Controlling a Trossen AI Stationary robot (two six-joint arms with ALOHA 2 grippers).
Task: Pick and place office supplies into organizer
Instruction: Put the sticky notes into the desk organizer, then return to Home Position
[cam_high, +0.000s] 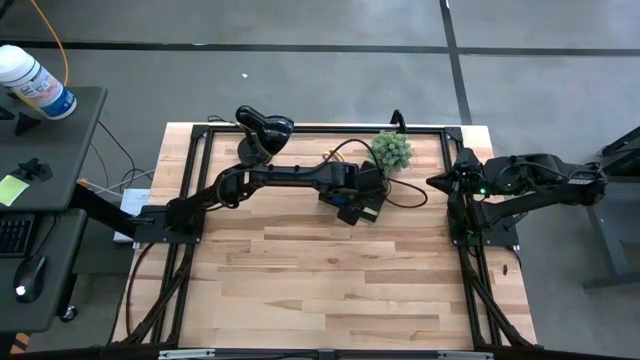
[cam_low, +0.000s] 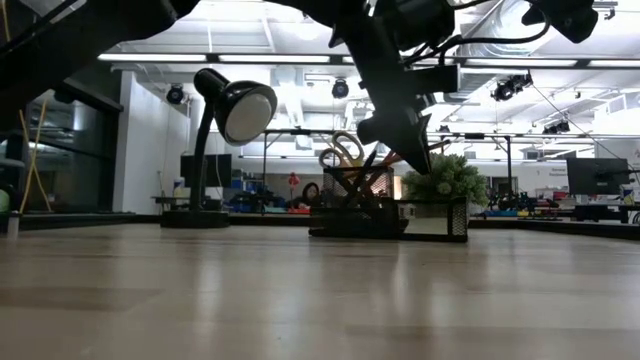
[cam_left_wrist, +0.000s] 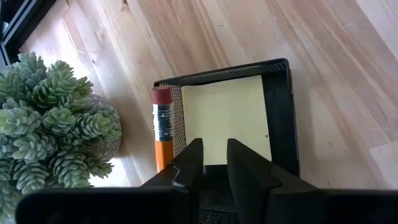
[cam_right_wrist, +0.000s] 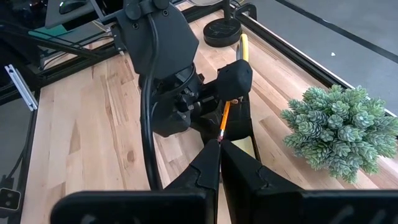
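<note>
The organizer stands at the far middle of the table. The pad lies flat in its open tray. An orange pencil stands eraser-up in the compartment beside it, and in the low view scissors handles stick up out of the same caddy.

Your left gripper hangs right over the tray. Its fingers are slightly parted and there is nothing between them. I'd judge that placing the pad is finished and that you are at the let-go.

The next move calls for a straight lift out, so the fingers clear the mesh wall and don't drag the pad or nudge the pencil. Then find what is left to fetch. The high view shows only a dark speck near the table's right edge, too small to tell what it is.

The plant sits just beside the organizer on its far-right side, close to the pencil, so don't swing that way. The lamp stands to the far left, with its head hanging at arm height.

Your right gripper waits at the right edge with its fingers pressed together and empty, pointing across at the left arm. Keep the two arms apart if you reach right.
</note>
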